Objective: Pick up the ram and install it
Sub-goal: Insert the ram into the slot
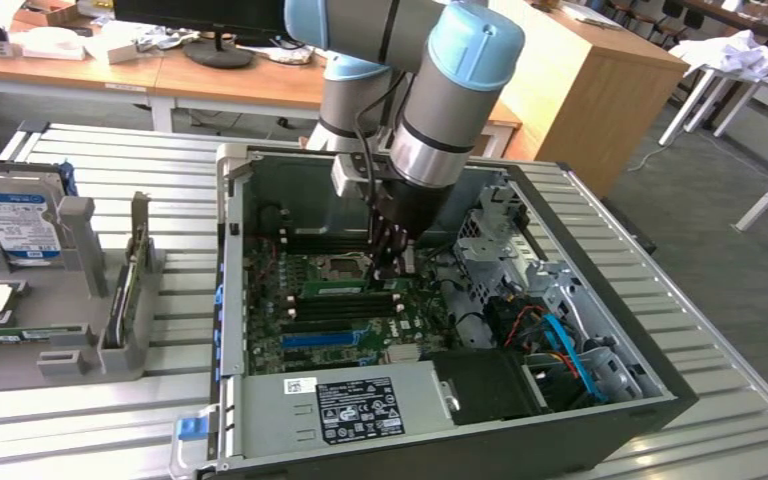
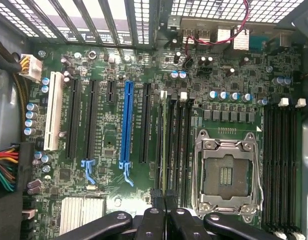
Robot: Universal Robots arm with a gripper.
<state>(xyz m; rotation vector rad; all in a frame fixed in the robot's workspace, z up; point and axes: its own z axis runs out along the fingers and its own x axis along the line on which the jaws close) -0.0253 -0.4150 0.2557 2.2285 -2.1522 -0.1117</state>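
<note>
Gray fixture (image 1: 71, 345) is sitting by the table's (image 1: 77, 415) edge on the exterior view's left, carrying a hard drive (image 1: 17, 225), well apart from the work. Computer case (image 1: 584, 435) is lying open in the middle of the table, with the motherboard (image 2: 233, 65) facing up inside.

Across the board in the wrist view:
- white slot (image 2: 53, 112) is sitting toward one edge
- then the long black slots (image 2: 73, 120)
- then the blue slot (image 2: 127, 122)
- then the memory bank just beside the CPU socket (image 2: 226, 172)

Gripper (image 2: 163, 197) is reaching down into the case over that bank, fingers narrow and pinching the ram (image 2: 166, 145). The ram is showing edge-on as a thin green strip, lined along one black memory slot with the CPU socket just beside it. Cannot tell if it is seating or only resting on the slot mouth. A second memory bank (image 2: 281, 165) is running along the board's far edge past the socket, nothing in it.

Risks, judging from here:
- stick is possibly sitting slightly tilted or off the groove, so pushing would be jamming it or bending contacts
- notch orientation is not readable, so a reversed stick would not be going in
- white end latches (image 2: 183, 96) may be closed, blocking the seat
- thin pinch grip may be slipping under push force
- fingers are working close to the socket frame, so a sideways drift could be striking it
</note>
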